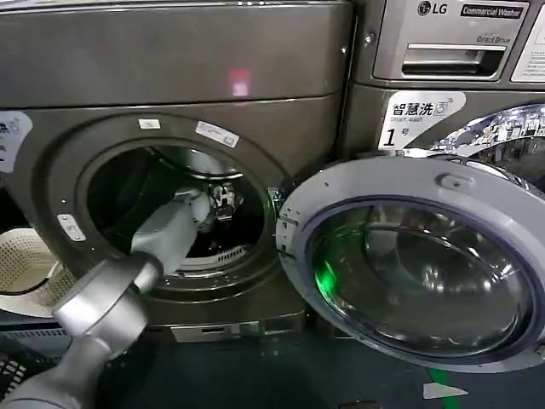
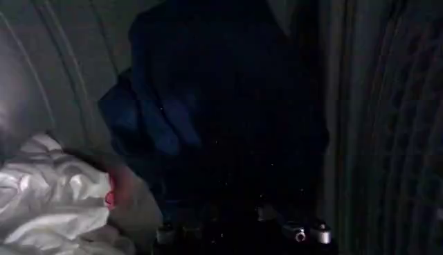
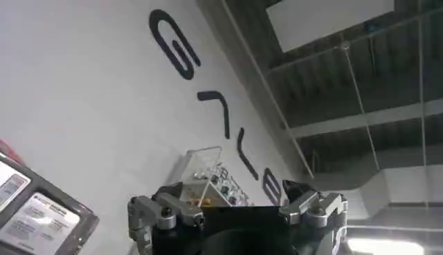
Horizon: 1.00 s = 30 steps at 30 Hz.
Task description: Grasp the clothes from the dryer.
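My left end effector (image 1: 223, 198) reaches deep inside the dryer (image 1: 174, 102); I cannot tell how its fingers stand. The clothes (image 2: 52, 197), dark blue and pale crumpled fabric, lie against the drum wall beside it. Light, soft and limp, they likely suit pinching a raised fold.

White laundry basket (image 1: 25, 264) with little holes sits low at far left, on dark floor. Second grey machine (image 1: 443, 51) with LG label stands at upper right; silver drawer handle (image 1: 447, 61) on its front. Small white paper scrap (image 1: 443, 391) lies on floor. White wall (image 3: 90, 104) with big black letters; dark ceiling beams (image 3: 360, 104) above.
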{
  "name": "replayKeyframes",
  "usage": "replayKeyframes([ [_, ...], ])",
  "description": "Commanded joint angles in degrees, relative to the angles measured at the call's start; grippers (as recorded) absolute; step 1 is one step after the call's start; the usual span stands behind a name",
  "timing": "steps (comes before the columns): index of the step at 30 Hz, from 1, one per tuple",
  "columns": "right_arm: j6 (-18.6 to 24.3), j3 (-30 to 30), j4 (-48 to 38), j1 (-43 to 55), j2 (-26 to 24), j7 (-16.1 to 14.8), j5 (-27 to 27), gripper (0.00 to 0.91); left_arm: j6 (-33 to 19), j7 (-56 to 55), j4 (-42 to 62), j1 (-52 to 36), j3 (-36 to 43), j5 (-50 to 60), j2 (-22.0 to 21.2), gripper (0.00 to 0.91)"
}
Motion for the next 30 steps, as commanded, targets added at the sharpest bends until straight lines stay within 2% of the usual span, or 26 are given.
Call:
replayKeyframes([
  [1,0.0,-0.3,0.2,0.2,0.0,0.0,0.0,0.907,0.5,-0.2,-0.9,-0.9,-1.1,-2.3,0.1,0.000],
  [5,0.0,-0.5,0.3,0.3,0.0,0.0,0.0,0.907,1.8,-0.9,-2.9,-1.5,-5.0,-6.3,0.6,0.000],
  [11,0.1,-1.5,0.7,0.8,0.3,0.0,-0.4,0.907,4.7,-5.9,-6.0,-0.5,-10.3,-18.2,1.7,0.000],
  [17,0.0,-1.7,0.6,0.9,0.0,0.0,-0.6,0.907,5.1,-13.3,-7.9,1.8,-20.1,-23.3,1.9,0.000],
  [20,0.0,-1.8,0.7,1.0,0.0,0.0,-0.7,0.907,7.8,-15.5,-9.9,3.9,-25.5,-24.9,1.8,0.000],
  [23,0.0,-2.0,0.7,1.1,0.0,0.0,-0.8,0.907,6.0,-20.6,-11.4,5.8,-30.8,-26.8,2.2,0.000],
  [30,0.0,-2.7,1.1,1.5,0.0,0.0,-0.9,0.907,2.2,-37.6,-18.7,11.1,-34.8,-31.6,2.8,0.000],
])
